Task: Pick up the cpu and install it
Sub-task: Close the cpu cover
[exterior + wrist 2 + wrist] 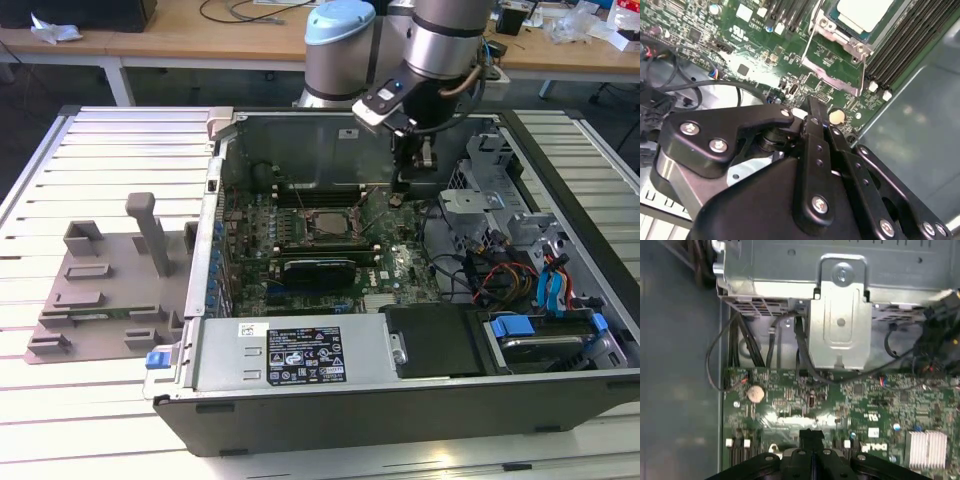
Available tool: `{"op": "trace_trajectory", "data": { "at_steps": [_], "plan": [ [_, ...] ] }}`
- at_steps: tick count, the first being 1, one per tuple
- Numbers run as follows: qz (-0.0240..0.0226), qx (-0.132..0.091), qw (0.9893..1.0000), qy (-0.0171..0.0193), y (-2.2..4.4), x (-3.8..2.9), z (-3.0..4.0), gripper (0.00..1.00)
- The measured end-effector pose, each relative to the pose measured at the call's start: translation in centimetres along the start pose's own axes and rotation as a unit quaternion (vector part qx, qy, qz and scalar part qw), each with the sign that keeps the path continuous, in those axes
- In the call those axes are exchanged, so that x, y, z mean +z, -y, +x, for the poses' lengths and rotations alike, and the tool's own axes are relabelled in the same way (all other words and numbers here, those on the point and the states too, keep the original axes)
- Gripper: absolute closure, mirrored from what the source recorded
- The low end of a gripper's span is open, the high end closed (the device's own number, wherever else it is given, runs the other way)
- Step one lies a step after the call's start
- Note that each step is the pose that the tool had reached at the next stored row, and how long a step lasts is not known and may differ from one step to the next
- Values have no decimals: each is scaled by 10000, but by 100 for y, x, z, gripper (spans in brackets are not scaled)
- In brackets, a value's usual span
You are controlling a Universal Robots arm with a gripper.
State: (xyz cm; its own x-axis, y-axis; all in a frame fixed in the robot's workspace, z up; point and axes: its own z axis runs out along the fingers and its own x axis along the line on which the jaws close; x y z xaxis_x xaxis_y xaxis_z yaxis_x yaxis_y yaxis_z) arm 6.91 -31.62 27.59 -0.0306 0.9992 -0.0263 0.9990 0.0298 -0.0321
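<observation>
Silvery cpu lies in the socket, just apart from the gripper, whose jaws are closed together.

The exterior view is looking steeply down from the near side, taking in the whole open case. Both wrist views are hovering close over the motherboard, past the gripper. The second is facing the socket, the first the drive cage. Both are showing the coin cell.
</observation>
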Motion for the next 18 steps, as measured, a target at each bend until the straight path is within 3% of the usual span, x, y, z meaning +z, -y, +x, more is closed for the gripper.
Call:
{"op": "trace_trajectory", "data": {
  "at_steps": [2, 5, 10, 12, 18],
  "plan": [
    [0, -19, 10000, -3, -7, 95, 37, 89],
    [-1, -42, 10000, -5, -6, 167, 56, 89],
    [-1, -54, 10000, -9, 23, 208, 59, 89],
    [-2, -54, 10000, -20, 62, 210, 61, 89],
    [-2, -54, 10000, -40, 270, 217, 67, 89]
  ]
}}
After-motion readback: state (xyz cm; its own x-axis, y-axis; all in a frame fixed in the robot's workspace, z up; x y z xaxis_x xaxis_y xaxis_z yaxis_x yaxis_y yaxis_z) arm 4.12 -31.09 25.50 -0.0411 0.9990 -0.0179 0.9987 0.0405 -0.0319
